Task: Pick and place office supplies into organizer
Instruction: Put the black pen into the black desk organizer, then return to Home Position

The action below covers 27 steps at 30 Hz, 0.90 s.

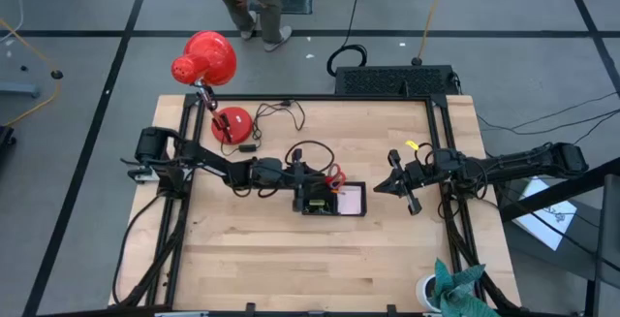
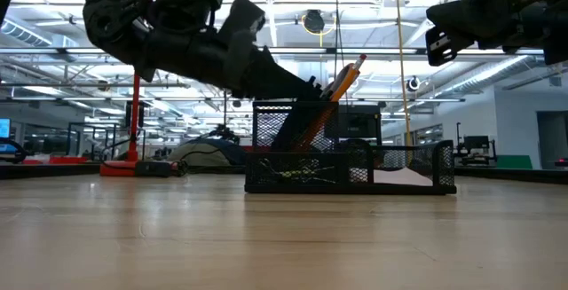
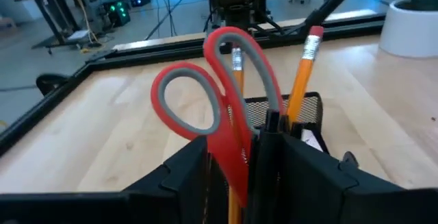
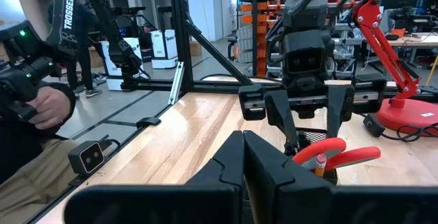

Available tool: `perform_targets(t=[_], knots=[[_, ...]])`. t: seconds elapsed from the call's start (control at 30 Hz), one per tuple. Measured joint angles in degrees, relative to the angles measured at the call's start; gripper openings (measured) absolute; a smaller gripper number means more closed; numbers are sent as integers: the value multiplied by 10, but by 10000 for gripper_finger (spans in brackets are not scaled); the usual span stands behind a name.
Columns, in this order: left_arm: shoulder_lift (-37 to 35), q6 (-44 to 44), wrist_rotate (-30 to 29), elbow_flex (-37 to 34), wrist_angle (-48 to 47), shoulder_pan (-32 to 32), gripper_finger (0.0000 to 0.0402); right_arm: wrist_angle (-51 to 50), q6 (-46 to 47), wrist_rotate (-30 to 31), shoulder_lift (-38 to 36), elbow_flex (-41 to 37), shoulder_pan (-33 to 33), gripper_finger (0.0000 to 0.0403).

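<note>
While the left gripper (image 1: 308, 177) reaches in at the organizer (image 1: 332, 201) from the left, the right gripper (image 1: 391, 183) waits shut beside it. At table height, pencils (image 2: 342, 82) lean in its cup. Wrist-on, the scissors (image 3: 222, 114) stand in the organizer between parted fingers: draw back to the left, clear of the handles.

The organizer (image 2: 351, 161) was black wire mesh, dark all over. Sticking up out of it, the scissors (image 3: 219, 114) had bright red handles with grey lining inside the loops. Next to them in the organizer were orange pencils (image 3: 301, 73) with silver ferrules and pink-red erasers. A pale pink pad (image 1: 351, 201) sat in the organizer's flat section. Behind the organizer stood a glossy red lamp (image 1: 205, 60), on a light wood-grain table (image 1: 291, 259).
</note>
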Motion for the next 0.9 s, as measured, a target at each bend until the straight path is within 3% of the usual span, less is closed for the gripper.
perform_targets(t=[0.23, 0.53, 0.63, 0.73, 0.9], knots=[[-60, 31, 1, 0, -22, -10, 193, -4, 6, 0, 2, 0, 0, 0], [-164, 70, -1, 0, -125, -23, 187, 0, 32, 22, 18, -25, 0, 0], [-222, 118, -15, 0, -197, -52, 160, 17, 36, 51, 19, -29, 1, 0], [-282, 185, -75, 0, -269, -95, 114, 36, 6, 93, 14, -24, 12, 0], [-403, 214, -193, 0, -366, -163, 18, -77, -48, 139, -5, 42, 15, 0]])
